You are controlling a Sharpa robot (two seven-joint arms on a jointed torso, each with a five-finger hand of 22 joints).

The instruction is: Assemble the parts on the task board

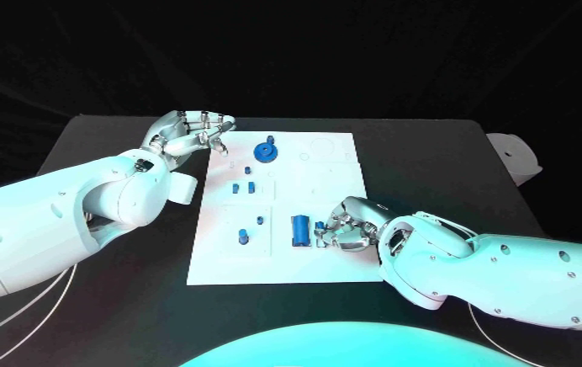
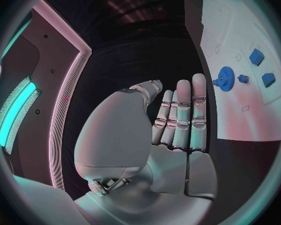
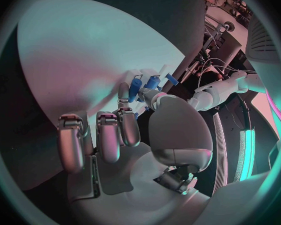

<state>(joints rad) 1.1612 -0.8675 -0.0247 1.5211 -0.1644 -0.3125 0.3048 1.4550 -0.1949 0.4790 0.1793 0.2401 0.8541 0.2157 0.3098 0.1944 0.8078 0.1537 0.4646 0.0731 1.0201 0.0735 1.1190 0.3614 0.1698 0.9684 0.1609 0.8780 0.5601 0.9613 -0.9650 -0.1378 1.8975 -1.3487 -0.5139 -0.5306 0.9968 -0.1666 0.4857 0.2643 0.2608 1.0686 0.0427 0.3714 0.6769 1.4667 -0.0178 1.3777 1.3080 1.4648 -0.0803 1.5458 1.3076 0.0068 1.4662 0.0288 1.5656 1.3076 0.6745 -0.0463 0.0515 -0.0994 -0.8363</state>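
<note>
A: Right robot hand (image 1: pixel 346 226) is raised over the task board (image 1: pixel 327 270), near edge, fingers curled toward the tall blue part (image 1: pixel 301 229) and a smaller blue piece (image 1: pixel 320 226) just beside it.

B: Gripping it?

A: Can't tell — the wrist view shows the fingertips (image 3: pixel 123 92) near blue pieces, but not a closed pinch.

B: Left?

A: Left robot hand (image 1: pixel 188 134) is open, holding nothing, hovering off the board's far left corner over the surface (image 1: pixel 109 144). The blue gear (image 1: pixel 266 151) is near it, seated at the far end.

B: Risk?

A: Contact looks uncertain. If the fingers only nudge, the tall part could tip or skid out of place. The board looks like a loose plate too — a sideways push might shift it, and the left hand isn't bracing it.
</note>
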